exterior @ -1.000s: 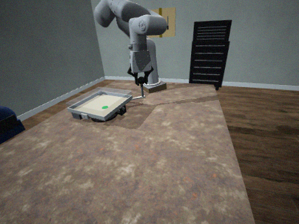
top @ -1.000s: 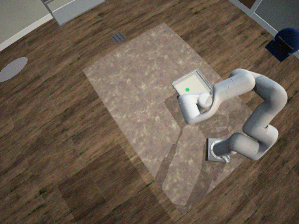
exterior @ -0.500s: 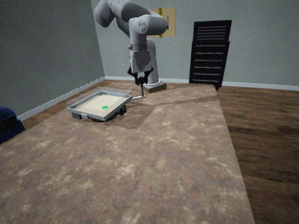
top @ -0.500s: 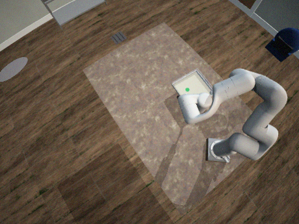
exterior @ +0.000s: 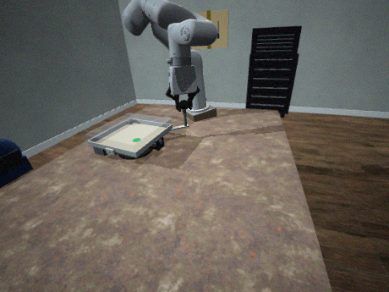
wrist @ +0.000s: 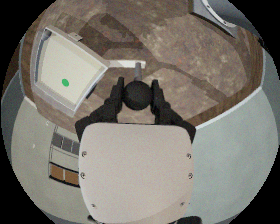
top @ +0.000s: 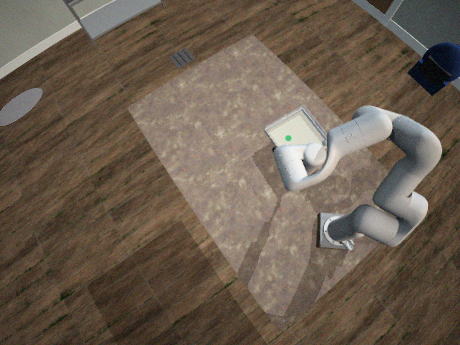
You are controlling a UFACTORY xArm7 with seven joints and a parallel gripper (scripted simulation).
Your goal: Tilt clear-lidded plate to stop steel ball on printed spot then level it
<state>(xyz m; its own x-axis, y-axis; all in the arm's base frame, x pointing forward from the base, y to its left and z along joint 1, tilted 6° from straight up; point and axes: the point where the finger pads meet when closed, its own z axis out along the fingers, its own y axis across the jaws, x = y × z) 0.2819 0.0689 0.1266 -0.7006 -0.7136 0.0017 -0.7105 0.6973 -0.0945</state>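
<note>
The square grey-rimmed plate [exterior: 130, 137] with a pale floor and a clear lid rests on a dark base at the table's left side. It also shows in the top view [top: 295, 129] and the wrist view [wrist: 65, 72]. The green printed spot [exterior: 136, 140] lies near the plate's middle, as the wrist view [wrist: 64, 82] shows too. I see no steel ball in any view. A thin handle [exterior: 183, 122] juts from the plate's corner nearest the arm and ends in a black knob [wrist: 136, 95]. My gripper [exterior: 183, 104] is shut on that knob. I cannot tell whether the plate is level.
The arm's base [exterior: 201, 112] stands on the table just behind the plate. A blue chair [exterior: 10, 158] sits off the table's left edge. A black slatted cabinet [exterior: 272, 69] stands at the back wall. The table's right edge drops to the wooden floor.
</note>
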